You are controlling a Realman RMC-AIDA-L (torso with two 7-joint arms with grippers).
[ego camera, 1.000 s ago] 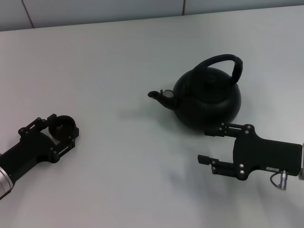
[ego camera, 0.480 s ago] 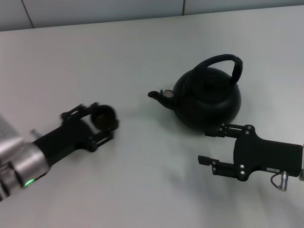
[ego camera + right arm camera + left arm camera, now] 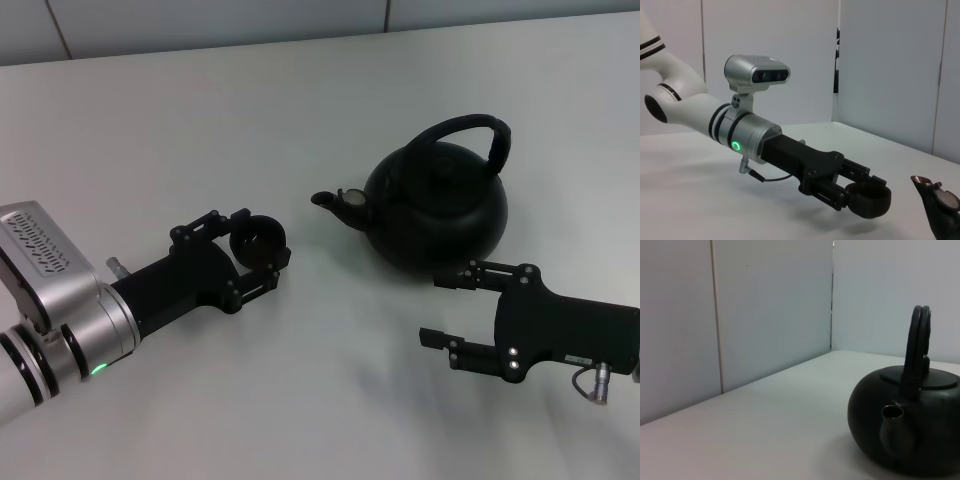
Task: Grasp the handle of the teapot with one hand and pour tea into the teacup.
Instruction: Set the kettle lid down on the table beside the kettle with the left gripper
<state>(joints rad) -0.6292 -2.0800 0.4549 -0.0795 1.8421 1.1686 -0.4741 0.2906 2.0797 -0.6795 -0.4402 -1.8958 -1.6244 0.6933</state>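
The matte-black teapot (image 3: 440,205) stands on the table right of centre, spout (image 3: 335,200) pointing left, and its arched handle (image 3: 470,125) is free. It also shows in the left wrist view (image 3: 920,440). My left gripper (image 3: 258,244) is shut on the small dark teacup (image 3: 262,234) and holds it low over the table, a short way left of the spout. The right wrist view shows that cup (image 3: 867,199) between the fingers. My right gripper (image 3: 447,307) is open and empty, just in front of the teapot's near right side.
The white table (image 3: 320,100) runs back to a grey panelled wall (image 3: 200,20). The left arm's silver wrist (image 3: 50,300) lies over the near left part of the table. Nothing else stands on the table.
My left gripper has carried the teacup from the near left rightward toward the teapot's spout. The teapot and the right gripper have stayed put.
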